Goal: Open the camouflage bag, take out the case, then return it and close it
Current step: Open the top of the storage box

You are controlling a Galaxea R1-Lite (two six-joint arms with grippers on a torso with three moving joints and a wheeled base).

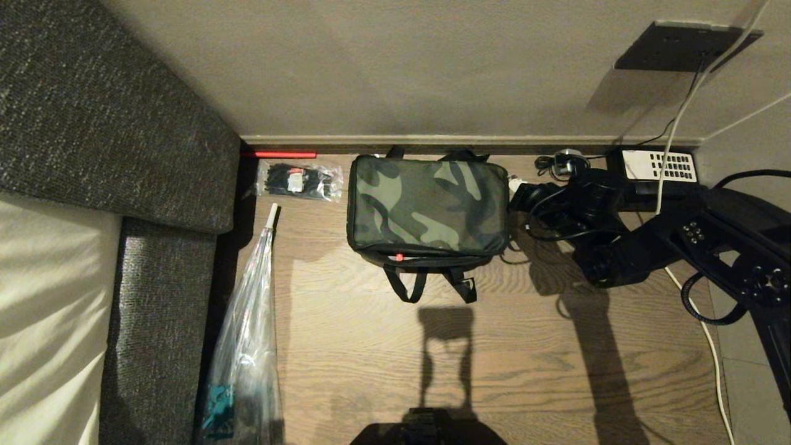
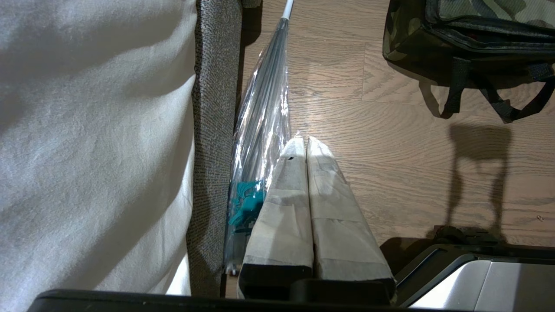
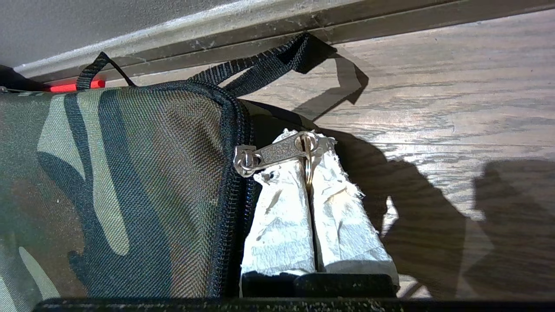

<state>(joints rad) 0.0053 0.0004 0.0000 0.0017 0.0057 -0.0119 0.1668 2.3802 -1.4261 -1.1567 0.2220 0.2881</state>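
Note:
The camouflage bag (image 1: pixel 426 204) lies on the wooden floor against the wall, its lid down and its black straps (image 1: pixel 405 287) trailing toward me. The case is hidden. At the bag's right end my right gripper (image 1: pixel 516 194) is shut, its white-wrapped fingers (image 3: pixel 282 216) pinching the small metal ring of the zipper pull (image 3: pixel 277 151). The pull sticks out from the zip at the lid's back right corner (image 3: pixel 234 117). My left gripper (image 2: pixel 305 141) hangs parked high on the left, shut and empty, with the bag (image 2: pixel 477 21) far off.
A clear packet of black items (image 1: pixel 300 179) lies left of the bag, and a plastic-sleeved umbrella (image 1: pixel 247 334) rests along the grey sofa (image 1: pixel 123 123). A black telephone (image 1: pixel 658 165) and cables (image 1: pixel 704 321) crowd the back right corner. A wall socket (image 1: pixel 683 46) sits above.

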